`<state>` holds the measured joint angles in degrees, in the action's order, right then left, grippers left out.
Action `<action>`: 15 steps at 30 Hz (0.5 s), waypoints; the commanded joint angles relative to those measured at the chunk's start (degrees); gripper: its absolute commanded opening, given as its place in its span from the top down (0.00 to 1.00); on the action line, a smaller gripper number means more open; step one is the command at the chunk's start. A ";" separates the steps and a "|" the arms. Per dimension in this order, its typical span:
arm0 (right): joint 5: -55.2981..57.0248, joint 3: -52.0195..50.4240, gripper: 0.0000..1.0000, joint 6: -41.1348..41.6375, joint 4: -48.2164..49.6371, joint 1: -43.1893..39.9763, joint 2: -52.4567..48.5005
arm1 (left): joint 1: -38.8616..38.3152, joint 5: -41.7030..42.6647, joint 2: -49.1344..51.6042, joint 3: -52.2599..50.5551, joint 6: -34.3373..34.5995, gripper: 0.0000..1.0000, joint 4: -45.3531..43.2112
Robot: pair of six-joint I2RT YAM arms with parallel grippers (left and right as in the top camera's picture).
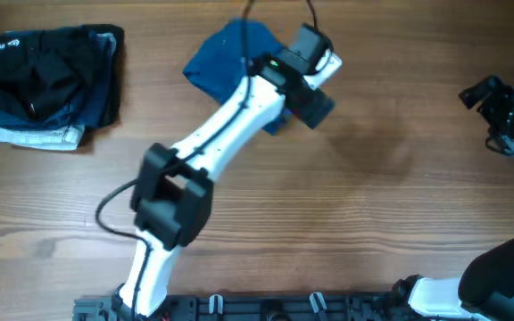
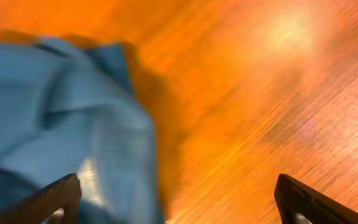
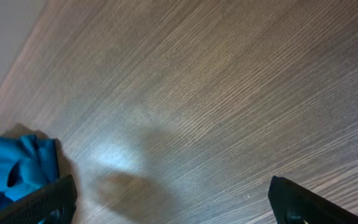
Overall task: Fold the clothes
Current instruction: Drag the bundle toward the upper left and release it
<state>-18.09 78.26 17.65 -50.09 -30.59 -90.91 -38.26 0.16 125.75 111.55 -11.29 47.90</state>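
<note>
Crumpled blue shirt (image 2: pixel 61 124) at left, wood table (image 2: pixel 260 93), fingers (image 2: pixel 48 202) wide apart

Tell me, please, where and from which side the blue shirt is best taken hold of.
Probably the left corner of the blue shirt, approached from the folded stack's side. It juts out of the bunched heap onto bare table, clear of the left arm crossing its right part.

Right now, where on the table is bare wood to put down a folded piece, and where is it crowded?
The widest free patch lies between the blue shirt and the right gripper. A narrower strip separates the folded stack from the shirt. Crowded: the far middle, where the left arm crosses over the shirt.
</note>
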 commanded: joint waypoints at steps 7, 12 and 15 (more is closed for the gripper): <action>-2.56 0.48 0.00 -0.52 1.18 -0.17 -0.04 | -3.96 -18.97 8.96 -0.24 8.81 0.02 -2.29; -2.56 0.48 0.00 -0.52 1.22 -0.17 -0.04 | -2.43 -20.52 9.07 -0.24 8.79 0.02 -4.59; -2.56 0.48 0.00 -0.52 1.22 -0.17 -0.04 | -0.85 -20.65 9.60 -0.24 8.76 0.03 -4.87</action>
<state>-19.49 78.26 17.67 -49.15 -30.59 -90.91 -40.56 -18.85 134.15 111.48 -3.68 43.33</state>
